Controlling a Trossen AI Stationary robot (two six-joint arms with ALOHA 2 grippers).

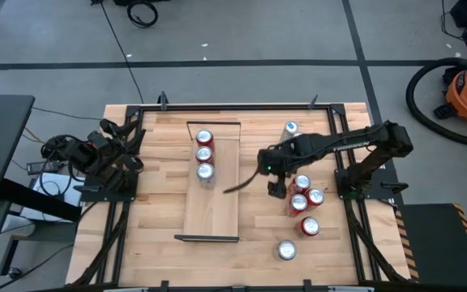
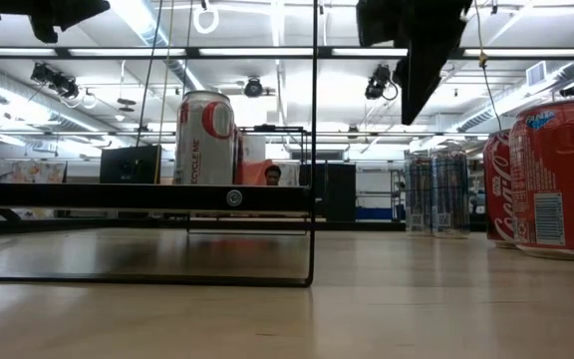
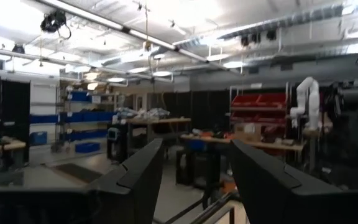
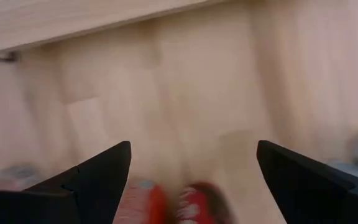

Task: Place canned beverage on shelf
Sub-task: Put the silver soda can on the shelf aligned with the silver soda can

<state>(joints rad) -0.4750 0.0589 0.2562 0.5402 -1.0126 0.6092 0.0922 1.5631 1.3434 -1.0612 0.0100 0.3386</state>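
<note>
In the centre of the high view, the shelf (image 1: 214, 203) is lying lengthwise on the tabletop (image 1: 152, 251), and three cans (image 1: 204, 154) are already standing in a row on its upper half; the lower half is showing bare wood. By my reading the task is partly done, with several cans waiting: a cluster of red cans (image 1: 302, 195) right of centre, one can (image 1: 286, 251) lower down, and two cans (image 1: 290, 128) near the upper edge of the table.

The right gripper (image 1: 276, 188) is hovering just left of that cluster, its fingers spread wide and holding nothing. The next pick looks to be one of those red cans, though no grasp is made yet. The left gripper (image 1: 128, 139) is waiting at the left edge of the table, folded back and empty, fingers partly apart.

The right wrist view is showing what the overhead cannot: the two fingers (image 4: 98, 174) standing wide over bare wood, with red can tops (image 4: 179, 202) blurred at the bottom centre of the frame between them. The low view, level with the table, is giving the shelf's dark end rail (image 2: 138, 196) across the left of the frame with a shelved can (image 2: 204, 138) behind it and red cans (image 2: 556, 175) at the right edge. The left wrist view is looking only out into the room.
</note>
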